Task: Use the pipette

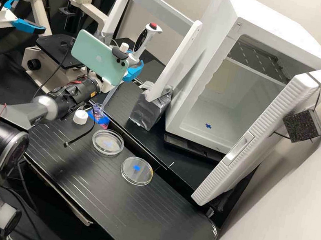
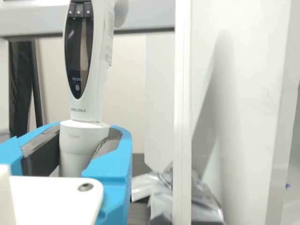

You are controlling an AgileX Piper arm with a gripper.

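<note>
Pipette: white electronic model with dark display and red top button (image 1: 146, 39), held above the far left of the tabletop (image 1: 113, 200); slightly tilted, display end up.
Gripper: white (image 1: 135, 61), at the lower body of the pipette.
Fingers: bright blue (image 1: 134, 73), narrowed onto the pipette's lower body, dark pads (image 2: 43, 150) against it from both sides.
Tip: translucent (image 1: 109, 96), pointing down, lower end at the bottle mouth; cannot tell whether inside or just beside.
Bottle: clear, uncapped (image 1: 98, 109), pink and blue visible at its lower part.
Cap: white screw type (image 1: 80, 117), on the tabletop, just left of the bottle.
Petri dishes: two, clear and round, near side of the bottle; one farther left (image 1: 108, 142), the other nearer and to the right (image 1: 137, 171); a blue mark visible through each.
Phone: mint green (image 1: 97, 57), mounted on the arm by the gripper.
Stand: white uprights with grey crossbar (image 1: 161, 7), behind the pipette; silver-wrapped block (image 1: 148, 109) at the foot of the right upright.
Cabinet: white, far right (image 1: 213, 42), door (image 1: 267, 134) swung wide, perforated shelf (image 1: 257, 62) inside.
Microscope: beige and black (image 1: 56, 54), far left.
</note>
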